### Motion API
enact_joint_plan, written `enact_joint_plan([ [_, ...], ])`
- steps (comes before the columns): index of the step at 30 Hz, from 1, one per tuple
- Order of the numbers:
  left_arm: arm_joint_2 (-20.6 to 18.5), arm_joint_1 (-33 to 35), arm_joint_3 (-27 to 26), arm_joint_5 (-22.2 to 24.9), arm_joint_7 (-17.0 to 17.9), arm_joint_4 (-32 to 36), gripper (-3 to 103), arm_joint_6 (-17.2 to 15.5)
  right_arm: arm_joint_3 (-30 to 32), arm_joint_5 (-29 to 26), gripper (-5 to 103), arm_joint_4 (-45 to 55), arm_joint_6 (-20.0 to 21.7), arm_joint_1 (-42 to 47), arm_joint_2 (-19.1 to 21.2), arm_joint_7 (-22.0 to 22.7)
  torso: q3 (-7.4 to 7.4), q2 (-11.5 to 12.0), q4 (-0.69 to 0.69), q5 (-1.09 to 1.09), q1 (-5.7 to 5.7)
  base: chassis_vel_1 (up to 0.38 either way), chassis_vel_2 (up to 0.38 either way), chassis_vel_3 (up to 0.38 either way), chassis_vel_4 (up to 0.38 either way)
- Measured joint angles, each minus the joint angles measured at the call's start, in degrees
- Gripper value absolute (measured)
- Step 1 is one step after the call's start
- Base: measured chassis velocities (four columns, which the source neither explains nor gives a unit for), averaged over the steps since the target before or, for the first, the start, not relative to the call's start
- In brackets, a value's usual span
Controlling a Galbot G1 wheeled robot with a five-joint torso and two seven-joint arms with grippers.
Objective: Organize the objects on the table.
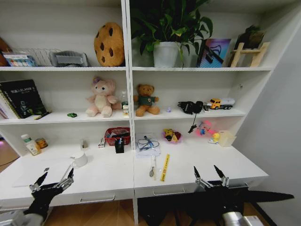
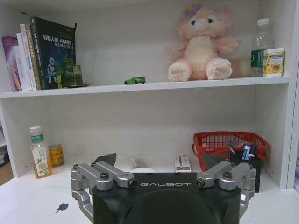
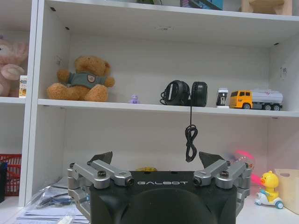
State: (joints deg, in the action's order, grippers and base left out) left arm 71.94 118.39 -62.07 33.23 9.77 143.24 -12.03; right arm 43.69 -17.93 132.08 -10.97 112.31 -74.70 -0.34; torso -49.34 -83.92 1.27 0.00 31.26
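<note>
The desk point(image 1: 197, 162) is carrying the clutter, and both claws are hovering at its front edge, fingers spread apart and holding nothing. The left claw point(image 1: 52, 180) is sitting nearest the white cup point(image 1: 80, 159). The right claw point(image 1: 210, 176) is nearer the yellow ruler point(image 1: 165, 167), whose long axis is running front to back, off toward the claw's left.
</note>
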Motion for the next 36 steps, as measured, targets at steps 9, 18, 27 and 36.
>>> enact_joint_plan([
  [9, 0.0, 0.0, 0.0, 0.0, 0.0, 0.0, 100, 0.0, 0.0, -0.05, 100, -0.03, 0.04, -0.03, 0.01, 0.01, 0.0, 0.0, 0.01, 0.01, 0.0, 0.144, 0.149, -0.153, -0.145],
  [18, 0.0, 0.0, -0.01, 0.0, 0.0, 0.0, 100, 0.0, 0.0, -0.08, 100, -0.05, 0.08, -0.04, 0.02, 0.02, 0.0, -0.01, 0.01, -0.07, 0.0, 0.255, 0.252, -0.24, -0.239],
  [27, 0.0, 0.0, -0.01, 0.0, 0.0, 0.0, 100, 0.0, 0.01, -0.09, 100, -0.05, 0.08, -0.05, 0.02, 0.02, 0.0, 0.0, -0.02, 0.01, 0.0, 0.316, 0.321, -0.317, -0.313],
  [36, -0.01, 0.0, -0.01, 0.0, 0.02, -0.01, 100, 0.0, 0.0, -0.09, 100, -0.05, 0.08, -0.04, 0.01, 0.02, 0.02, -0.01, 0.03, -0.06, -0.01, 0.335, 0.334, -0.352, -0.345],
])
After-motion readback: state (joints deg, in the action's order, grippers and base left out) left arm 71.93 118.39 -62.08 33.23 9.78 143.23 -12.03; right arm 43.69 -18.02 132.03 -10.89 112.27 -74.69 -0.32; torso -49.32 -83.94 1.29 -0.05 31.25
